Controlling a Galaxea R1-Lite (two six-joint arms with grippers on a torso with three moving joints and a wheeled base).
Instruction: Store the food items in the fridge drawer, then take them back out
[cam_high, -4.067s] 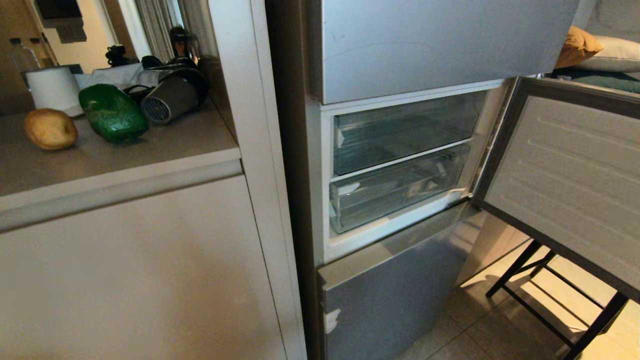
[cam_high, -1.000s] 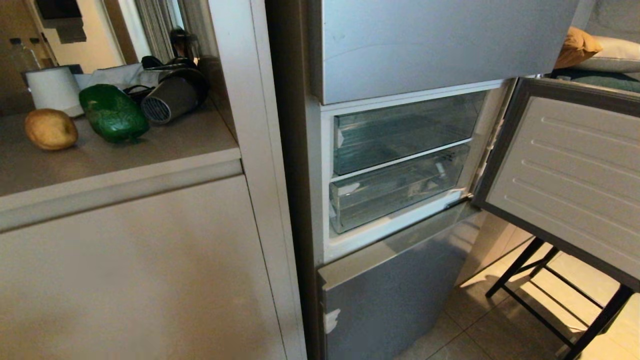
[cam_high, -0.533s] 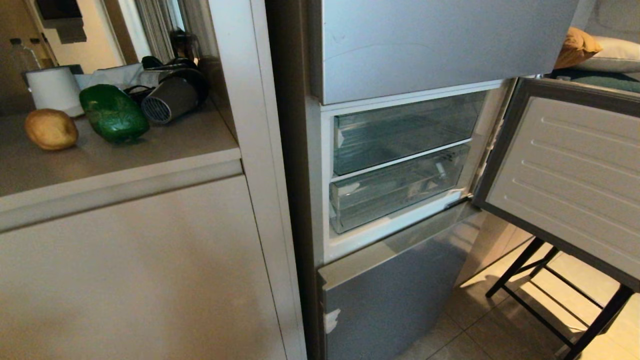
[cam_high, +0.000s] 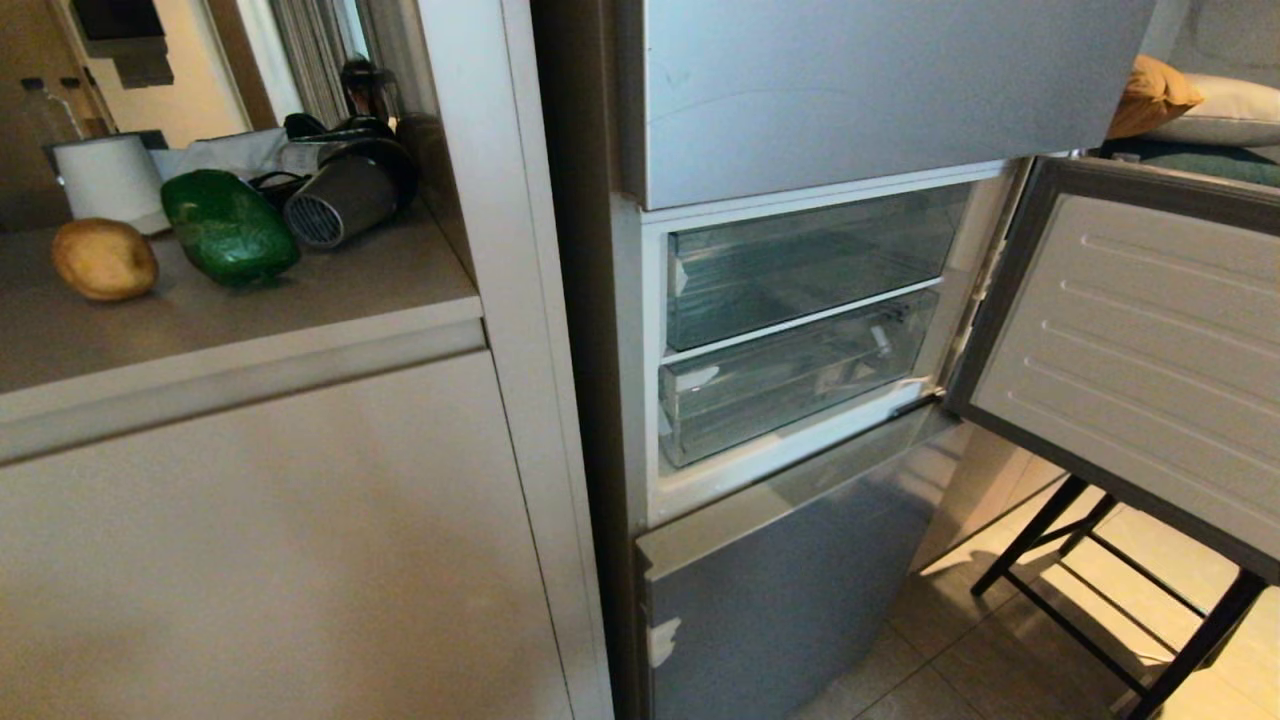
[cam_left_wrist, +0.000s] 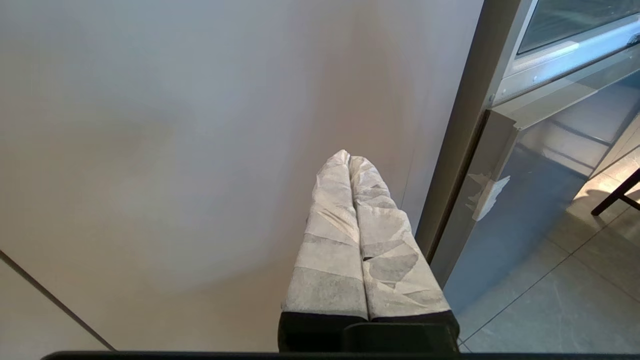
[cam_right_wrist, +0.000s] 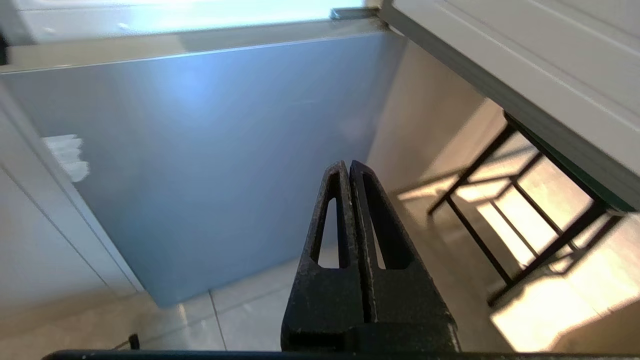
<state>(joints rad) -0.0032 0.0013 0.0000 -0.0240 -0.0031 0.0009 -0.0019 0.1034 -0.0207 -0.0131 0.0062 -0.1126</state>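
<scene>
You have the potato (cam_high: 104, 260) and the green bell pepper (cam_high: 229, 227) lying side by side on the tabletop (cam_high: 330, 285) at the far left of the head view, just beside each other, the pepper nearer the fridge. Behind them stand a white paper roll (cam_high: 108, 178) and a tipped silver canister (cam_high: 345, 195) with a grille end. To their right, past the white cabinet upright, the silver-grey fridge (cam_high: 850, 90) has its middle door (cam_high: 1140, 350) swung open to the right, showing two clear drawers stacked one above the other: the upper fridge drawer (cam_high: 810, 265) and the lower drawer (cam_high: 790, 375), both pushed in, and you can see no food in either. Under the open door stands a black metal frame (cam_high: 1100, 590) on the tiled floor.

Neither arm shows in the head view. Your left gripper (cam_left_wrist: 349, 160), its fingers wrapped in white tape, is clenched with nothing between them, pointing at the beige cabinet front (cam_left_wrist: 175, 150) next to the fridge's lower door. Your right gripper (cam_right_wrist: 349, 167) is likewise clenched and empty, aimed low at the fridge's bottom door (cam_right_wrist: 200, 150) and the floor
</scene>
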